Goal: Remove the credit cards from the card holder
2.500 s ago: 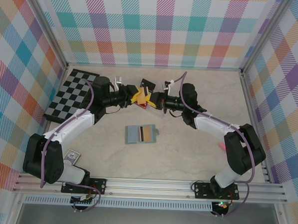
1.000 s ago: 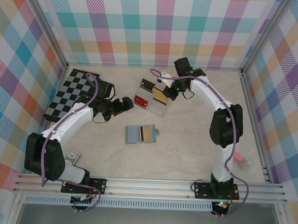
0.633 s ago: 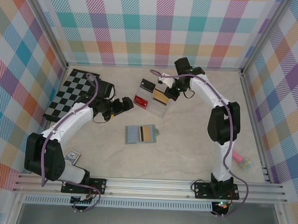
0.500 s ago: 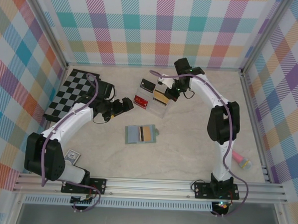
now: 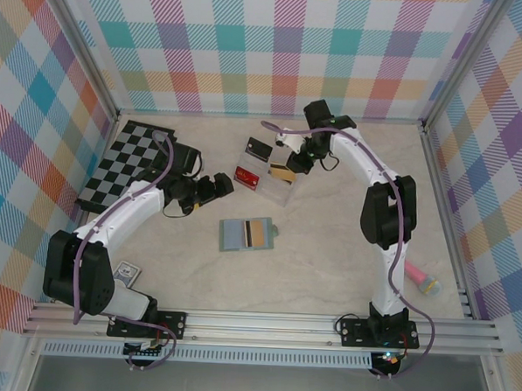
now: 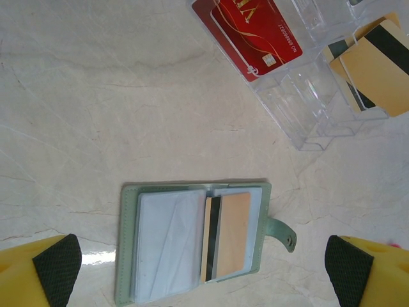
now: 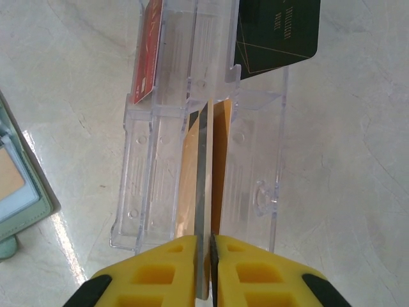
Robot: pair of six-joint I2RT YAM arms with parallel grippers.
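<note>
The grey-green card holder (image 5: 248, 233) lies open on the table, pale blue lining up. A yellow-orange credit card (image 6: 233, 233) with a black stripe sits in its right slot. My left gripper (image 6: 203, 262) hovers open behind and left of the holder (image 6: 163, 246), its fingers wide apart and touching nothing. My right gripper (image 7: 206, 242) is shut on another yellow-orange card (image 7: 204, 185), seen edge-on over the middle slot of the clear tray (image 7: 255, 160). In the top view that gripper (image 5: 291, 165) is at the tray's far right end. A red card (image 6: 255, 35) stands in the tray.
A dark card (image 7: 278, 32) leans in the tray's far slot. A checkerboard (image 5: 127, 162) lies at the back left. A pink object (image 5: 423, 278) rests near the right wall, and a small box (image 5: 124, 274) sits by the left arm's base.
The two grippers met over the table with a yellow card. The left arm then drew back left, and the right arm carried the card to the tray and lowered it.
</note>
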